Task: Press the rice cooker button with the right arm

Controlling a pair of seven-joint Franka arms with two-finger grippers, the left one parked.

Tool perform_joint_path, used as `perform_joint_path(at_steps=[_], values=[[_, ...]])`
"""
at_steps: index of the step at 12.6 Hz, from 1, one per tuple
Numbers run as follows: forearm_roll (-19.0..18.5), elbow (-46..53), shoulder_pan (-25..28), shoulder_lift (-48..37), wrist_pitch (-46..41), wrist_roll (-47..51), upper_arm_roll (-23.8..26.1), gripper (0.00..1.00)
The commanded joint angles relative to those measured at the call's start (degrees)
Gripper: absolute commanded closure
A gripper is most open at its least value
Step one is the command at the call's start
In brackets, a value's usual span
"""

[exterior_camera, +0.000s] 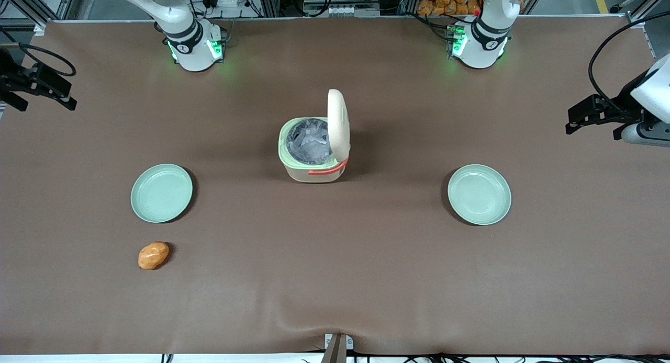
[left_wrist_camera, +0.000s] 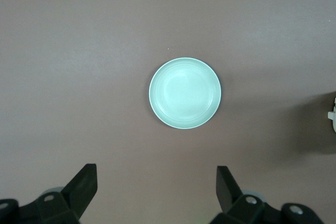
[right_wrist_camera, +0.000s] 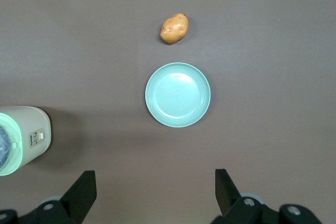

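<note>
At the centre of the front view, the rice cooker (exterior_camera: pixel 314 151) stands on the brown table (exterior_camera: pixel 335 279) with its hinged lid (exterior_camera: pixel 337 123) raised upright, its pot holding what looks like crumpled grey film. Two pale green plates (exterior_camera: pixel 162 192) (exterior_camera: pixel 479 194) lie empty, well apart at mid-frame, with a potato (exterior_camera: pixel 153 255) on the bare table below the plate toward the working arm's end. The right arm's gripper (right_wrist_camera: pixel 155 192) hangs spread wide above that plate, grasping nothing

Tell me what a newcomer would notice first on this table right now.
The rice cooker at mid-table, its lid standing open. A pale green plate lies toward the working arm's end, with a potato nearer the front camera than it; a second plate lies toward the parked arm's end. The right end effector hangs open above the first plate's area, apart from the cooker.
</note>
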Motion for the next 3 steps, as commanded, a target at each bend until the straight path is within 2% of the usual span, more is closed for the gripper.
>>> perform_joint_path(at_steps=[1, 3], values=[[-0.18, 0.07, -0.69, -0.76, -0.72, -0.85, 0.71, 0.0], [-0.18, 0.07, -0.69, -0.76, -0.99, -0.86, 0.71, 0.0]])
